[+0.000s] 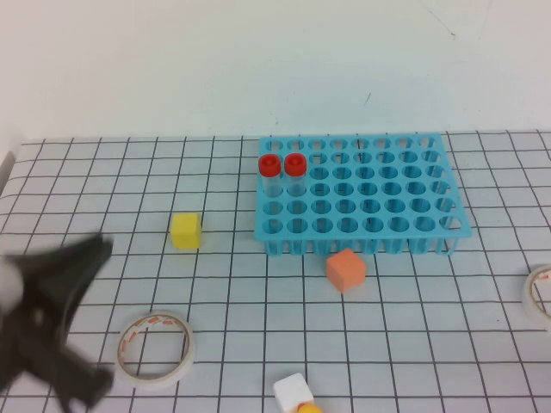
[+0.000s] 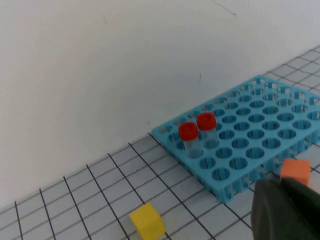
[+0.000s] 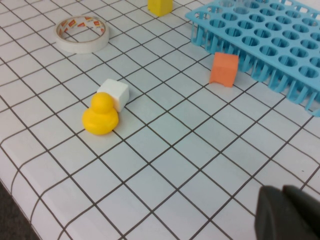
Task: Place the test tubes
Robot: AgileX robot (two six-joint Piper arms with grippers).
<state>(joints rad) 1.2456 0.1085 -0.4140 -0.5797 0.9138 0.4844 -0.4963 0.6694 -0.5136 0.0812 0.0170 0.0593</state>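
Lower left of high view, left gripper (image 1: 90,254) closed empty beside tape roll (image 1: 153,372), right gripper (image 3: 287,212) closed off-frame; a careless swing could clip red-capped test tubes (image 1: 270,165) in blue rack (image 1: 370,225).

Table (image 1: 413,344): white w/ black grid lines all over. Wall (image 1: 258,60) at far side: plain off-white. Rack (image 1: 459,229), far, right of centre: light blue thruout. Left test tube (image 1: 270,175) & right test tube (image 1: 295,175), in rack's far-left corner: clear bodies, red caps. Yellow cube (image 1: 186,231) left of rack. Orange cube (image 1: 346,269) just near of rack. White cube (image 1: 291,389) at near edge, yellow duck (image 3: 100,116) touching it. Tape roll (image 3: 80,47), near left: cream-white, red-orange print on inner face. 2nd tape roll (image 1: 540,292), right edge: same cream, reddish inside. Left gripper (image 2: 282,189), near left: dark grey-black. Right gripper (image 3: 284,197), over table's near side: dark grey.
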